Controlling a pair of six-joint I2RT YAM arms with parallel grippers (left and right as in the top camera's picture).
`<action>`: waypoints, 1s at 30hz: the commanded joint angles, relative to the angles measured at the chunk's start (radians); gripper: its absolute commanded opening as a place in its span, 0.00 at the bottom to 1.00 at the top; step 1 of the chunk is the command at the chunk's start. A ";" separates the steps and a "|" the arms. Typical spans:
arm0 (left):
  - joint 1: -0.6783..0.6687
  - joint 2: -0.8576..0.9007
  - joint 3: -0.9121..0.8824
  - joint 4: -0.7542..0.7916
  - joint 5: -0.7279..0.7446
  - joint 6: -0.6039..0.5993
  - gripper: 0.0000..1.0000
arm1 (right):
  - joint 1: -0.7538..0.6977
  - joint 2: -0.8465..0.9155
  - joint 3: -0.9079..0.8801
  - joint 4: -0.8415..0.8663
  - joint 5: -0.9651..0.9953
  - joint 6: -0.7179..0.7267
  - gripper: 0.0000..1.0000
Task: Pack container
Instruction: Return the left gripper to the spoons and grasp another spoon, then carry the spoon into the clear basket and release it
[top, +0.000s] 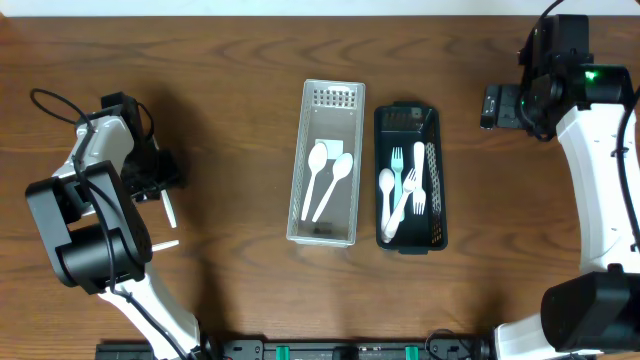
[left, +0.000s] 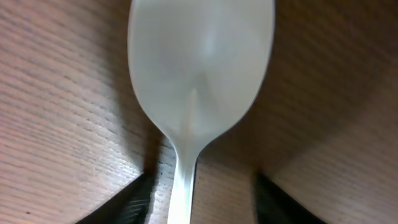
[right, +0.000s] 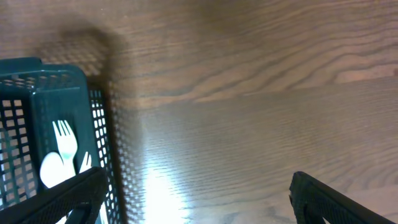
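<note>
Overhead shows bare tabletop (top: 220, 100) wide on both sides of the clear tray (top: 345, 128), holding two spoons (top: 318, 158), and the green basket (top: 405, 120) of cutlery (top: 400, 190) just beside it at centre. The right end effector (right: 198, 180) hangs with jaws wide apart over bare wood beside the basket's edge. The left end effector (left: 202, 177) flanks a translucent white spoon (left: 202, 68), its handle cut off by the frame, and I cannot tell whether it grips.

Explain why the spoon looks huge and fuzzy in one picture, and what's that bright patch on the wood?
Left wrist view: the spoon sits very near the lens, so it fills the frame, out of focus. Right wrist view: the patch is glare on the table.
</note>
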 joint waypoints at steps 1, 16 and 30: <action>0.002 0.035 -0.008 -0.010 0.010 0.010 0.37 | -0.003 -0.001 -0.004 -0.007 0.024 -0.014 0.97; 0.002 0.034 -0.008 -0.010 0.005 0.010 0.06 | -0.003 -0.001 -0.004 -0.006 0.024 -0.014 0.97; -0.191 -0.329 0.045 -0.119 0.011 0.003 0.06 | -0.003 -0.001 -0.004 -0.006 0.024 -0.014 0.96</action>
